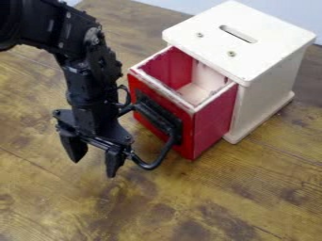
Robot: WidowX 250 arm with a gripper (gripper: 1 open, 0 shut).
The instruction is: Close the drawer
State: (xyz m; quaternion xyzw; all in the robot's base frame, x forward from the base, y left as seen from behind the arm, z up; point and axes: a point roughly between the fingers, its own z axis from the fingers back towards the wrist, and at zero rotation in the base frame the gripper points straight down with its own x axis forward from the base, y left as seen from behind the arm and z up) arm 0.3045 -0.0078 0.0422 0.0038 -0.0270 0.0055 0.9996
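Gripper (92, 157) low at the drawer's (189, 108) front, ready to push.
Its 2 fingers hang spread, empty, at 8 o'clock of the handle (151, 143); the drawer sticks out of the wooden box (258, 56).

Worn wooden tabletop (239, 198), brown, grainy, with dark knots and scuffs, filling nearly all the view. Toward 1 o'clock, a sliver of pale grey wall or floor (296, 8). Soft, even light; faint shadows.

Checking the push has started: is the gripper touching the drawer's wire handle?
Cannot tell. In the camera view the gripper stands just left of the drawer, one fingertip overlapping the handle, but no contact or gap shows plainly.
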